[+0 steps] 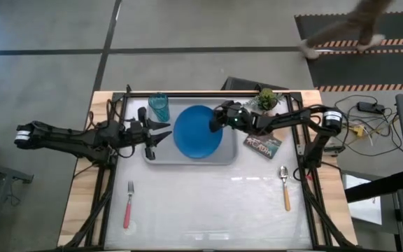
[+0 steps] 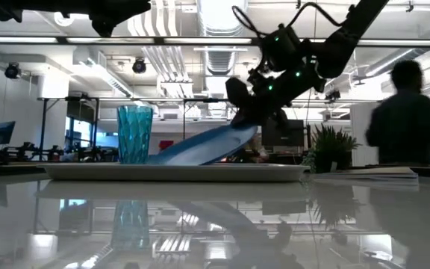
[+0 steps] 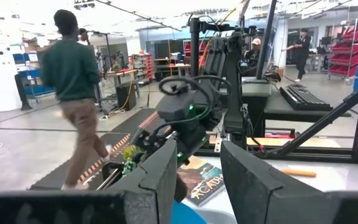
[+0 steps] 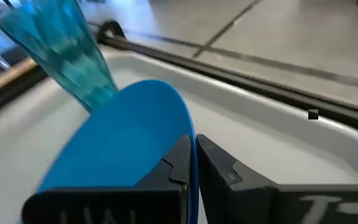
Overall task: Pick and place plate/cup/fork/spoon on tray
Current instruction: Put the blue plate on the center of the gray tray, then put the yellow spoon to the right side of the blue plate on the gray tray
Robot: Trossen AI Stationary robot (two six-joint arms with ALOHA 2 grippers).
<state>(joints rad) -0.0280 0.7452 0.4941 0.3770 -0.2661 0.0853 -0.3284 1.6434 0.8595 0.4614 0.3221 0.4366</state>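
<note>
The blue plate [image 1: 198,131] is tilted over the light-grey tray [image 1: 187,159], with my right gripper [image 1: 215,120] shut on it. The teal cup [image 1: 159,107] stands upright in the tray's far left corner. My left gripper [image 1: 158,136] waits open at the tray's left end, level, with nothing between its fingers [image 3: 166,171]. The pink-handled fork [image 1: 128,205] lies flat on the table near the front left. The orange-handled spoon [image 1: 285,187] lies flat at the right. My right gripper pinches the plate's rim [image 4: 191,134] on the side toward the table's right, between its two fingers [image 4: 229,174]. The fingers come from the table's right, slanting down. The plate is tilted: its held side is raised [image 2: 246,128] and its left edge [image 2: 163,158] rests on the tray.
A small potted plant [image 1: 266,98] stands at the back right, just behind my right arm. A picture card [image 1: 262,146] lies right of the tray. A person [image 2: 405,119] walks in the room beyond the table. Bare tabletop [image 1: 208,203] lies between fork and spoon.
</note>
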